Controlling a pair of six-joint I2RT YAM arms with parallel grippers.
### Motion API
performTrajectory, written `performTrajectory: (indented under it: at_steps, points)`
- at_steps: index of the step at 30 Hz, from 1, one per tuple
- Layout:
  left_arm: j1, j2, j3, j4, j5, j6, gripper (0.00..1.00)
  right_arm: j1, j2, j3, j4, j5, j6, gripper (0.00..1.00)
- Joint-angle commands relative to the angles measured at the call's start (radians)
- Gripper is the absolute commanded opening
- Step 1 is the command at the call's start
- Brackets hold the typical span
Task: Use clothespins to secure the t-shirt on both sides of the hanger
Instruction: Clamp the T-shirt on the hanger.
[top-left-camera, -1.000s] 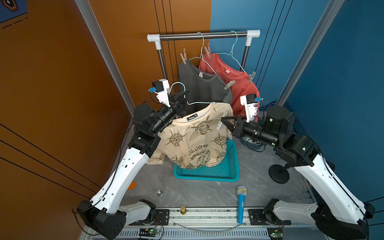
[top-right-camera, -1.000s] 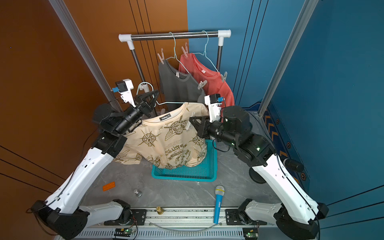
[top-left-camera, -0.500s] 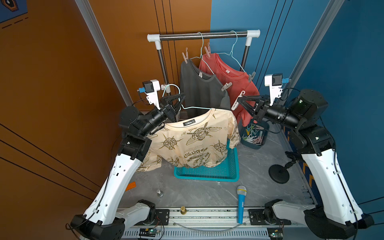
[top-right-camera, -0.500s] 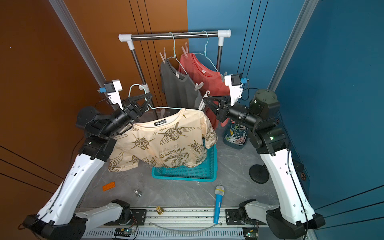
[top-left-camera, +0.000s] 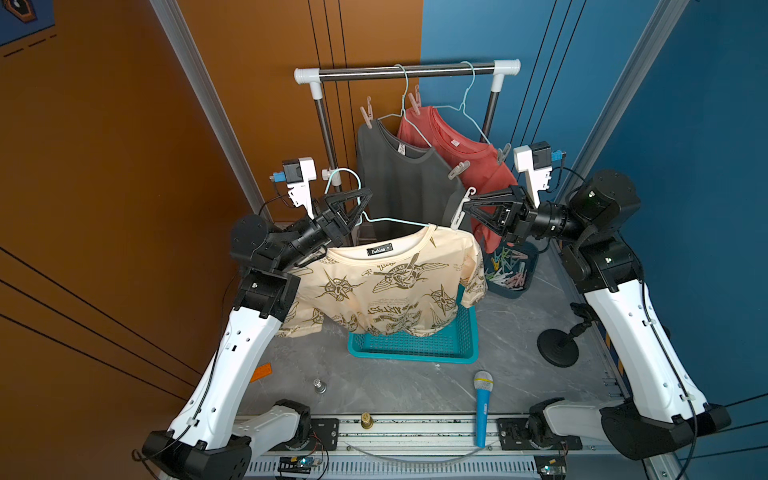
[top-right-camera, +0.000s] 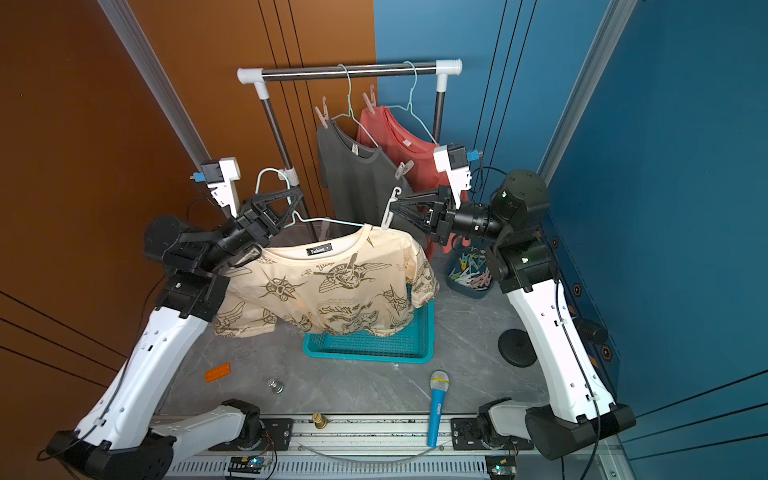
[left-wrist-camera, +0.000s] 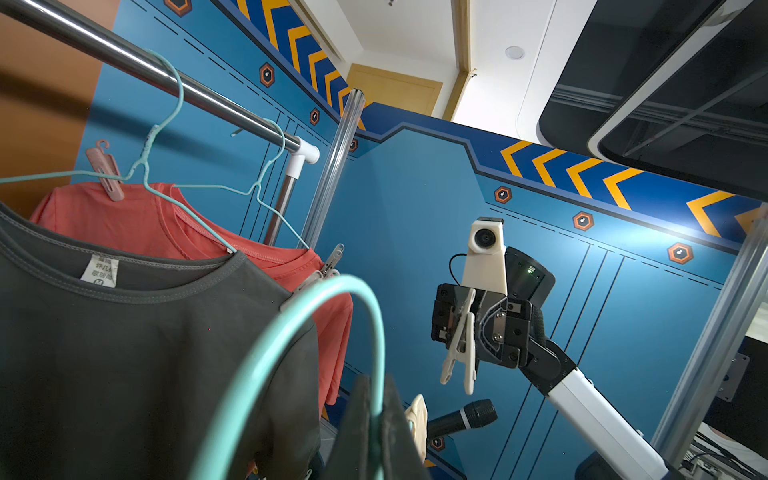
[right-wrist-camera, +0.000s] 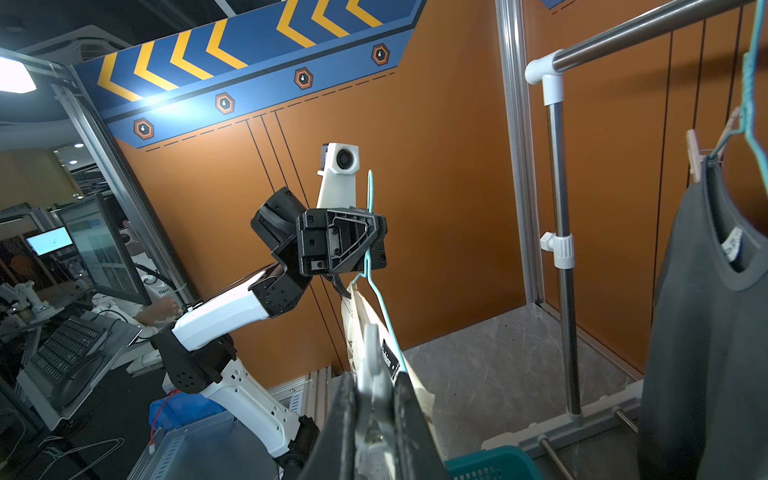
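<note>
A cream t-shirt (top-left-camera: 386, 286) with gold prints hangs on a teal wire hanger (top-left-camera: 395, 221), above the teal basket. My left gripper (top-left-camera: 360, 203) is shut on the hanger's neck just below its hook (left-wrist-camera: 332, 299). My right gripper (top-left-camera: 467, 205) is shut on a white clothespin (top-left-camera: 463, 208), which hangs just above the t-shirt's right shoulder, apart from the cloth. In the right wrist view the clothespin (right-wrist-camera: 372, 365) sits between the fingers, in line with the hanger (right-wrist-camera: 384, 311). More clothespins fill a dark bin (top-left-camera: 509, 270) below the right gripper.
Behind stands a rack (top-left-camera: 407, 70) with a grey shirt (top-left-camera: 403, 183) and a red shirt (top-left-camera: 465, 153), both pinned to hangers. A teal basket (top-left-camera: 415, 345), a toy microphone (top-left-camera: 482, 403), a black stand base (top-left-camera: 557, 347) and an orange brick (top-right-camera: 217, 372) lie on the floor.
My right gripper rose and drew back to the right from the shirt's shoulder, then eased left again, clothespin still held. My left gripper lifted the hanger and carried it left.
</note>
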Motion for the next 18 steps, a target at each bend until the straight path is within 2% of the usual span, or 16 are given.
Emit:
performTrajectory:
  at_steps: [1,18]
  points:
    - [0.008,-0.020,0.030,0.065,0.027,-0.033,0.08,-0.009,0.017,-0.013,0.047,-0.064,0.014,0.00]
    - [0.013,-0.015,0.034,0.105,0.038,-0.069,0.08,-0.032,-0.005,-0.094,0.048,-0.087,-0.007,0.00]
